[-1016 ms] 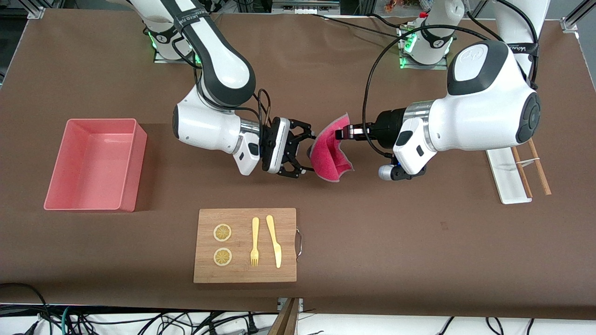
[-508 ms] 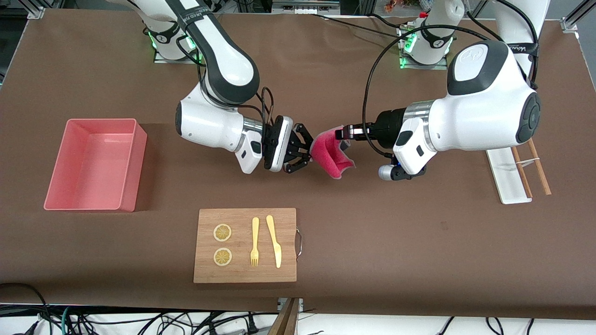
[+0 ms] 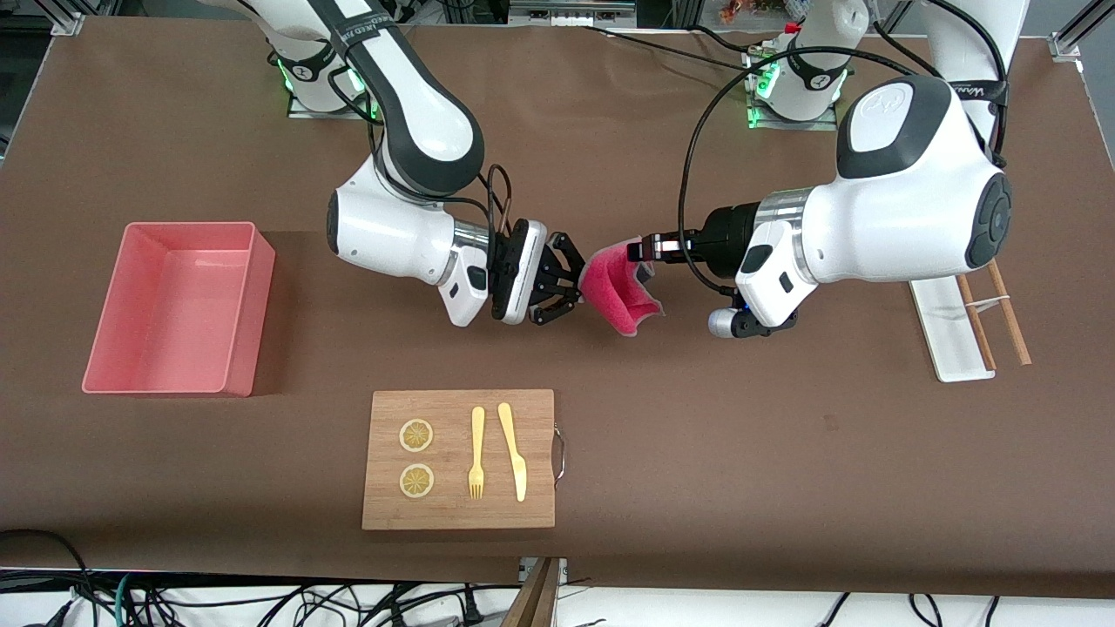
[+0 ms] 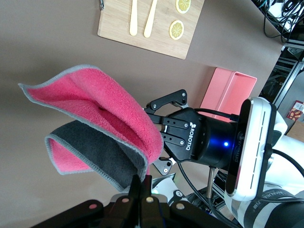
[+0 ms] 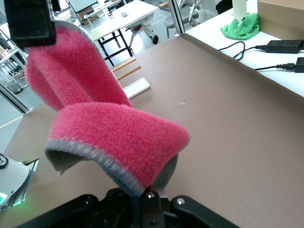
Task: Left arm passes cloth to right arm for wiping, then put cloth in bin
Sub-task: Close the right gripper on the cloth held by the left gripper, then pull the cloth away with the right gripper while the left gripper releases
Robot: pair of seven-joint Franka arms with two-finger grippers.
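Observation:
The cloth [image 3: 614,294], magenta-pink with a dark grey back, hangs bunched in the air over mid-table between both grippers. My left gripper [image 3: 643,252] is shut on its upper edge; in the left wrist view the shut fingertips [image 4: 142,183] pinch the cloth [image 4: 104,121]. My right gripper [image 3: 580,284] is shut on the edge toward the right arm's end; in the right wrist view its jaws [image 5: 142,197] clamp the cloth [image 5: 114,135]. The pink bin [image 3: 253,313] stands empty toward the right arm's end and shows in the left wrist view [image 4: 228,90].
A wooden cutting board [image 3: 540,409] with two lemon slices, a fork and a knife lies nearer the front camera than the grippers. A narrow white tray [image 3: 945,335] with chopsticks lies at the left arm's end.
My right gripper was open at the cloth a second ago and has shut on its edge. The cloth has bunched up between the two grippers. The left gripper has not moved.

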